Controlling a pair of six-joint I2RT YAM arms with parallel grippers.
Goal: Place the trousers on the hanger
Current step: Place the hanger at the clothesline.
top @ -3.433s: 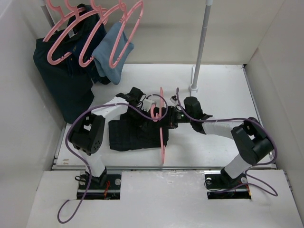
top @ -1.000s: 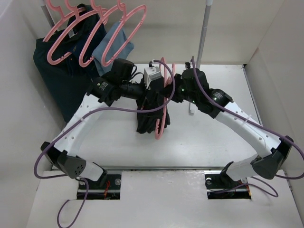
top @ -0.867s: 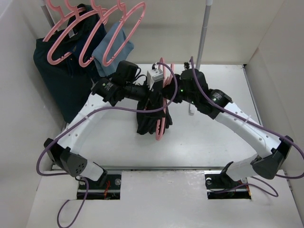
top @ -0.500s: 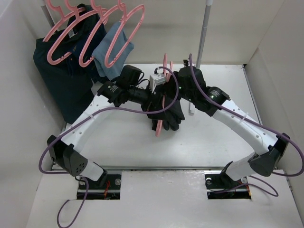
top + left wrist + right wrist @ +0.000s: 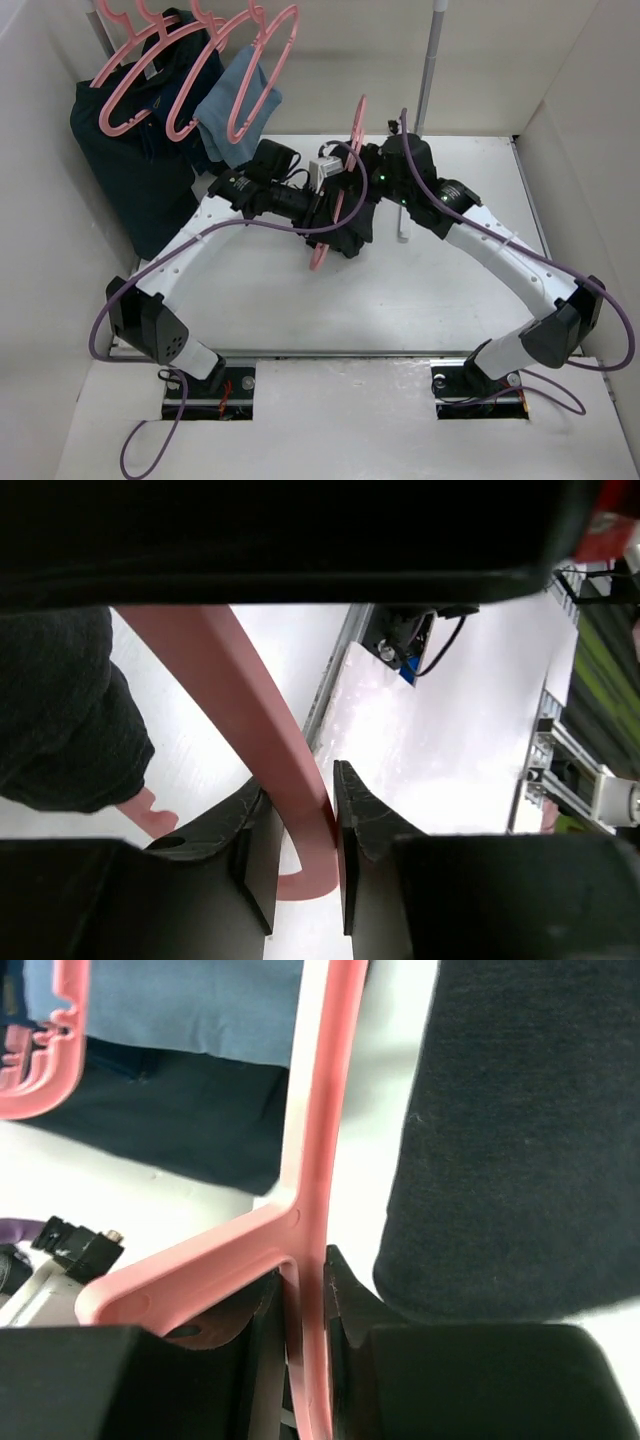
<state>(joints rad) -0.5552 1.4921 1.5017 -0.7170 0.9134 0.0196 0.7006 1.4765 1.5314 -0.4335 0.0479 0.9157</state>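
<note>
The bunched charcoal denim trousers (image 5: pixel 352 228) hang on the thin pink plastic hanger (image 5: pixel 358 120), which is tilted in the air above the middle of the white tabletop (image 5: pixel 450 290), the left hand (image 5: pixel 300 795) pinching its curved bar and the right hand (image 5: pixel 303 1280) pinching its straight bar beside the cloth.

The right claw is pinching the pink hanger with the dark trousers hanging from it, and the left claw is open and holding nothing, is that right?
Not quite. The left gripper is not open: the left wrist view shows its fingers closed on the pink hanger. The rest holds: the right gripper pinches the hanger, with the dark trousers hanging from it.
</note>
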